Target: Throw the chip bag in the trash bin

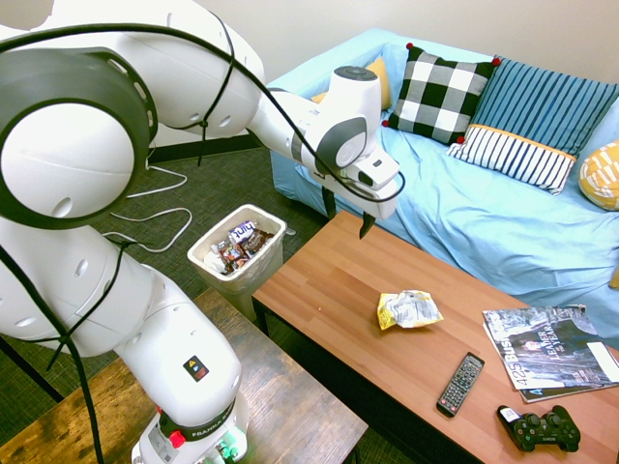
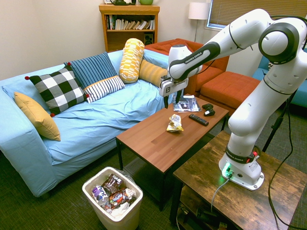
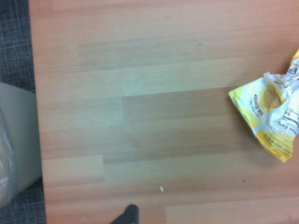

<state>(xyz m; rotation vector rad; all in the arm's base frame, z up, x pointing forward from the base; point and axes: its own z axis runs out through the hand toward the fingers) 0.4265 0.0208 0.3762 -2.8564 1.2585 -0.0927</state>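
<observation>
Above the table's bin-side end, the fingers are held wide open and empty; approach is underway, and descent onto the chip bag at mid-table is called for.

Room's evenly bright with soft, faint shadows, no harsh glare. Both wide views bend at the edges. The wrist view is a bit soft, washed-out.

A blue-covered sofa with cushions faces a wooden coffee table on dark carpet.
</observation>
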